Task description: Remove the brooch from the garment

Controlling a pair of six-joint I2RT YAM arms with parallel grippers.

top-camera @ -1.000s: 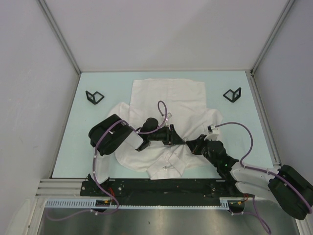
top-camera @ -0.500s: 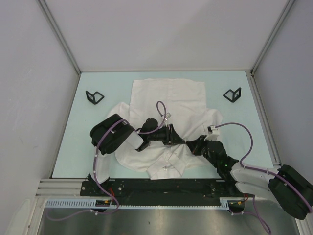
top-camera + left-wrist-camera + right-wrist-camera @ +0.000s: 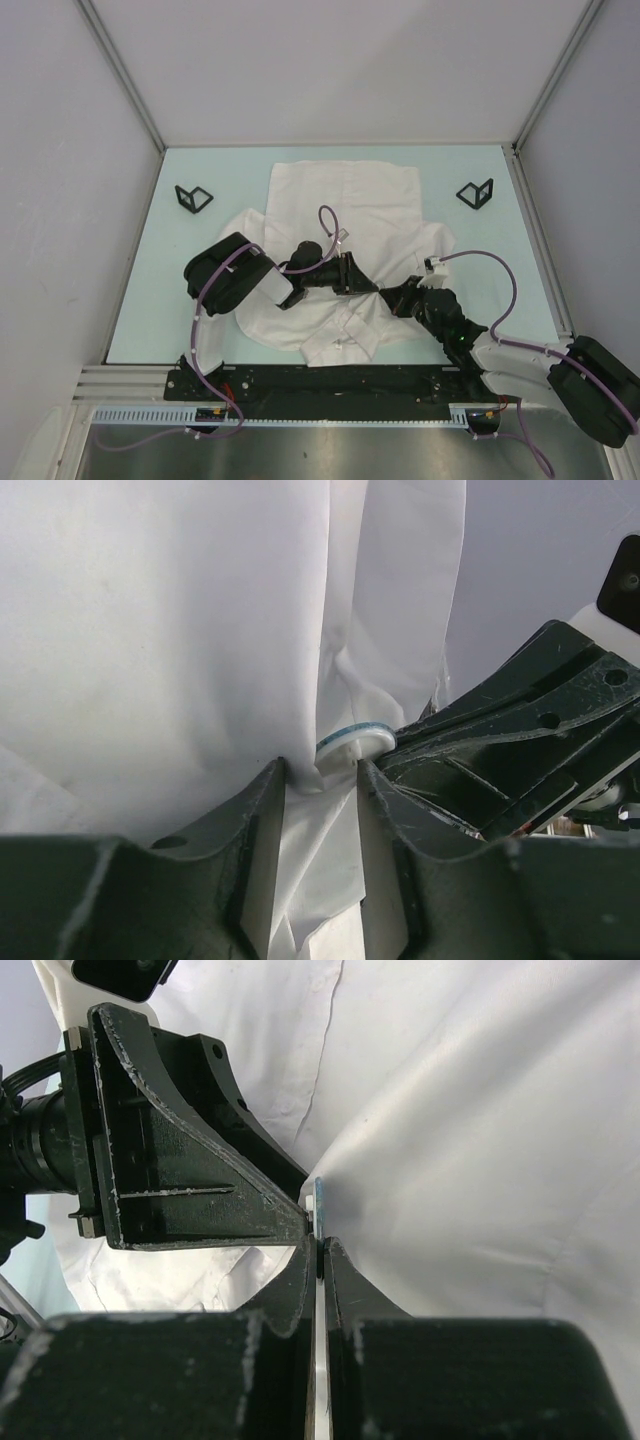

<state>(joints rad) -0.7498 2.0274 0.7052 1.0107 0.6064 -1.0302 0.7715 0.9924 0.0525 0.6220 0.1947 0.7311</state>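
Observation:
The garment [image 3: 345, 190], a large white shirt, lies spread on the table under both arms. The brooch [image 3: 355, 738] is a small white disc with a blue rim, standing out from a pulled-up fold of cloth. My right gripper [image 3: 319, 1243] is shut on the brooch [image 3: 318, 1198], which shows edge-on at the jaw tips. My left gripper [image 3: 321, 772] is open just below the brooch, with a fold of the garment [image 3: 200, 630] filling the gap between its fingers. In the top view the left gripper [image 3: 365, 283] and right gripper [image 3: 392, 295] meet tip to tip and hide the brooch.
Two small black brackets [image 3: 193, 197] [image 3: 475, 192] stand on the pale green table [image 3: 160, 300], left and right of the shirt. Grey walls close in the back and sides. Purple cables loop over both arms.
The left gripper's fingers have drawn closer together around the cloth. Both arms stay almost where they were, and the right gripper keeps its hold.

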